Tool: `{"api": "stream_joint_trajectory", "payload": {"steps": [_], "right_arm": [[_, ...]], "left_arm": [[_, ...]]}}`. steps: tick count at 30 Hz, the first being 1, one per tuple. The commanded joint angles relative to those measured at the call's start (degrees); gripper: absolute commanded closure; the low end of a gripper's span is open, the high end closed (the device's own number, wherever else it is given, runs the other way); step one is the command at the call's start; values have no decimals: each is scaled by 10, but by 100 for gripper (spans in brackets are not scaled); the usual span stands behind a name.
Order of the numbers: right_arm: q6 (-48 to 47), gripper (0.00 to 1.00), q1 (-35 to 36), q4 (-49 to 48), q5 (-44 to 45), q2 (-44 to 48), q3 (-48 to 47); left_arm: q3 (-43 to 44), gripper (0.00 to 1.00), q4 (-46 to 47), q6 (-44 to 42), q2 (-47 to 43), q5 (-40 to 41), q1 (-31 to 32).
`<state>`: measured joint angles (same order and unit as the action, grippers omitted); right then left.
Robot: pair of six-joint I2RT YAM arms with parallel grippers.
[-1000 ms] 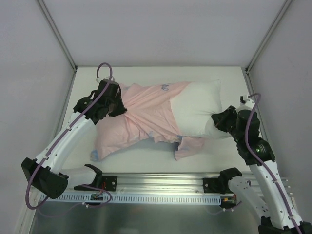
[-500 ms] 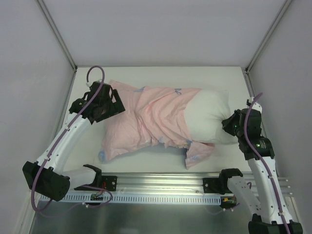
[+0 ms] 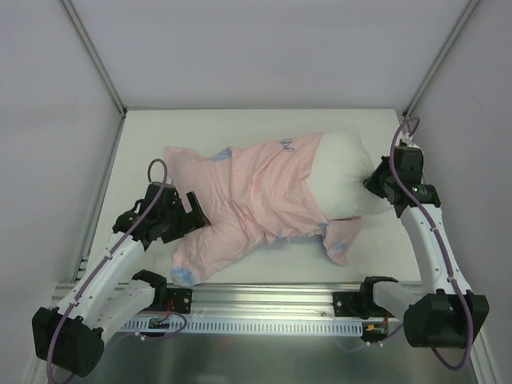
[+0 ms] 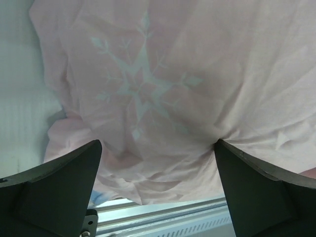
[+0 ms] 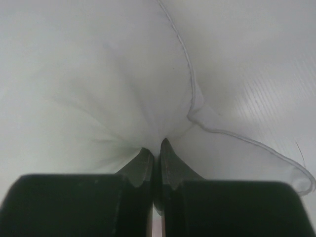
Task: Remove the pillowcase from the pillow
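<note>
Your largest item is the white table (image 3: 240, 124), which carries everything else. Next, the pillowcase (image 3: 256, 192): pink cloth with pale blue patches, crumpled and spread across the middle of the table. Its left part lies flat and slack, and its right part is bunched around the pillow's left half. Next, the pillow (image 3: 340, 172): plain white and plump, it lies at the right side of the table with its right end bare and clear of the cover. One loose pink flap sits just in front of it. Along the near edge you have the aluminium rail (image 3: 264, 296) that carries both arm bases. Your left gripper (image 3: 196, 210) sits at the near-left border of the pillowcase with its jaws spread wide and nothing between them. In its wrist view the two dark fingers (image 4: 59, 187) frame the pink cloth (image 4: 173, 74), but you cannot tell whether they touch it. Your right gripper (image 3: 374, 182) is at the pillow's right end with its jaws pressed together. Its wrist view shows the fingertips (image 5: 157, 148) pinching a gathered fold of the white pillow (image 5: 98, 74), with the stitched edge running just beside them. Smallest entry: a pale snowflake print (image 4: 140, 86) on the pillowcase, seen between the left fingers.
</note>
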<state>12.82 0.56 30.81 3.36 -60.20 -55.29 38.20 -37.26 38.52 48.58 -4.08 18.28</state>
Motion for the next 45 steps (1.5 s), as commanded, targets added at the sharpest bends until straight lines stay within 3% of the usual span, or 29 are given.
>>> {"api": "stream_joint_trajectory", "payload": {"steps": [1, 3, 6, 7, 11, 15, 21, 25, 36, 45], "right_arm": [[16, 99, -17, -56, -15, -43, -56], [24, 99, -20, -62, -13, -54, -63], [34, 99, -21, -63, -5, -67, -69], [35, 99, -21, -63, -2, -69, -69], [36, 99, -34, -62, 20, -70, -58], [42, 99, -117, -58, -17, -68, -43], [69, 99, -257, -58, -101, -60, -13], [78, 99, -260, -83, -133, -47, 7], [71, 100, -260, -86, -146, -8, 36], [84, 99, -267, -49, -136, 40, -25]], "left_arm": [[-29, 1, 41, 19, -1, -78, -2], [-46, 1, 66, 23, 8, -94, 1], [-64, 32, 88, 36, 31, -96, 7], [-66, 57, 90, 43, 39, -95, 6], [-49, 96, 79, 45, 32, -57, 4], [30, 100, 4, 27, 25, 35, -33], [130, 100, -53, -16, 18, 22, -179], [145, 100, -53, -11, 35, -24, -246], [164, 100, -47, 4, 62, 12, -252], [401, 100, -97, -20, 77, -12, -369]]}}
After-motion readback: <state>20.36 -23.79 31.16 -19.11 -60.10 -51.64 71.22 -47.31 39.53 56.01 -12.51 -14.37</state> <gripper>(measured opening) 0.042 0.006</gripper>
